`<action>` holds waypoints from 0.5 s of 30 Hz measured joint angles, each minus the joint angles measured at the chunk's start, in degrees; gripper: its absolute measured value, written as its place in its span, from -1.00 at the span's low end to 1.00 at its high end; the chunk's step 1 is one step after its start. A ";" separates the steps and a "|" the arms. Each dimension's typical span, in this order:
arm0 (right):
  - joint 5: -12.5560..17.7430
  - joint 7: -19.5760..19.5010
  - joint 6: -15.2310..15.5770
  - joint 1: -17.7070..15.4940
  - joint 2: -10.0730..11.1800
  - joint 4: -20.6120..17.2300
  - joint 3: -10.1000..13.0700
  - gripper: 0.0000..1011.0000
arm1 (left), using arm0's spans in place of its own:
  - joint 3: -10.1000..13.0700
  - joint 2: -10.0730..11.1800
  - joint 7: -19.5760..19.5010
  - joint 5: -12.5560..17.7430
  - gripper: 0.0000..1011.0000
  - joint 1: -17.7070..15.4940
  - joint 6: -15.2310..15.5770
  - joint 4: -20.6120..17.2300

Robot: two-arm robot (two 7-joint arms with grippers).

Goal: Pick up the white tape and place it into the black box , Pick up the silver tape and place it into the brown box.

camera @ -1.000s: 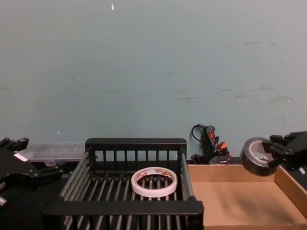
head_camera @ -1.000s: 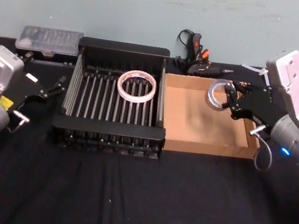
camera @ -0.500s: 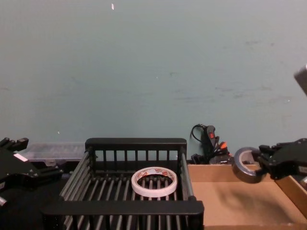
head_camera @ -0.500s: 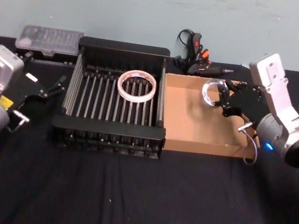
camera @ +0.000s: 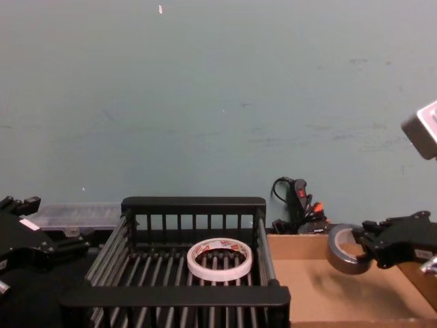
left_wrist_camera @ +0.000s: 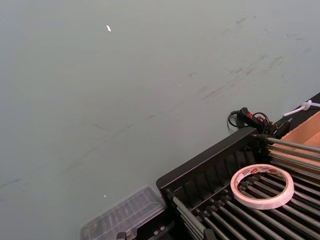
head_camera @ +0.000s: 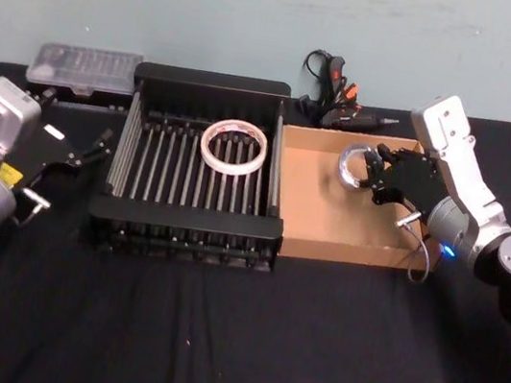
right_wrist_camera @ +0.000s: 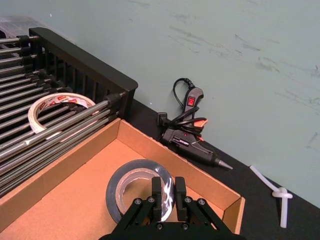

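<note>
The white tape (head_camera: 233, 146) lies flat on the slatted floor of the black box (head_camera: 183, 231), toward its far side; it shows again in the chest view (camera: 219, 258) and the left wrist view (left_wrist_camera: 263, 185). My right gripper (head_camera: 372, 174) is shut on the rim of the silver tape (head_camera: 355, 165), holding it tilted a little above the floor of the brown box (head_camera: 343, 252). In the right wrist view the fingers (right_wrist_camera: 156, 192) pinch the grey roll (right_wrist_camera: 136, 191) over the cardboard. My left gripper (head_camera: 97, 145) is parked to the left of the black box.
A black and orange glue gun (head_camera: 334, 93) with its cable lies behind the brown box. A clear plastic case (head_camera: 85, 68) sits behind the black box at the left. A white stick (right_wrist_camera: 272, 194) lies on the black cloth beyond the brown box.
My right gripper has carried the silver tape leftward and downward, from higher above the brown box's floor to low over it. The left arm and white tape have not moved.
</note>
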 joint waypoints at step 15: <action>0.21 0.03 -0.03 -0.14 0.25 -0.42 -0.03 -0.24 | 0.00 0.00 0.00 0.00 0.98 0.00 0.00 0.00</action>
